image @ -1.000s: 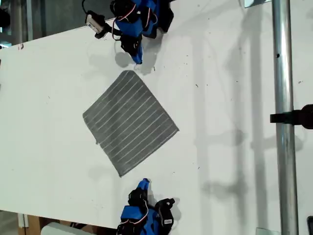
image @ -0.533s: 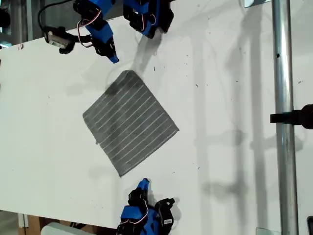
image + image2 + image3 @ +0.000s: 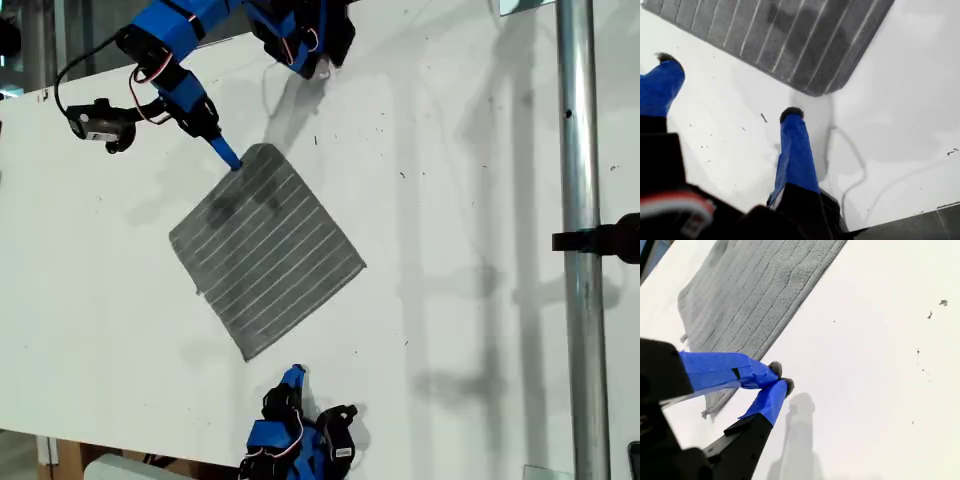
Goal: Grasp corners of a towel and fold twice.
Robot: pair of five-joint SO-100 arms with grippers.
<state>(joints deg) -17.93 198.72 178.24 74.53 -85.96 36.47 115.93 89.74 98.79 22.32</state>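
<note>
So, scene: a white table (image 3: 470, 200) seen from above in the exterior view, with a dark grey square cloth crossed by thin white stripes, the towel (image 3: 265, 250), lying flat and unfolded near the middle, turned like a diamond.
Towel corners: one corner (image 3: 262, 148) points to the exterior view's top, one (image 3: 172, 238) to its left, one (image 3: 362, 264) to its right, one (image 3: 248, 356) to its bottom.
First gripper: my first gripper (image 3: 228, 155) (blue fingers, dark tips) reaches in from the exterior view's top left, its tip just beside the towel's top corner. In the first wrist view my first gripper (image 3: 727, 87) is spread wide, with one finger (image 3: 792, 135) just short of the rounded corner (image 3: 815, 90) and the other far off to the side; nothing lies between them. Whether the near fingertip touches the cloth I cannot tell.
Second gripper: my second gripper (image 3: 293, 378) sits at the exterior view's bottom edge, near the bottom corner but apart from it. In the second wrist view my second gripper (image 3: 781, 378) has its two blue fingers pressed together tip to tip, empty, over bare table beside the towel's edge (image 3: 790, 305).
Background: a metal pole (image 3: 582, 240) runs down the exterior view's right side.
</note>
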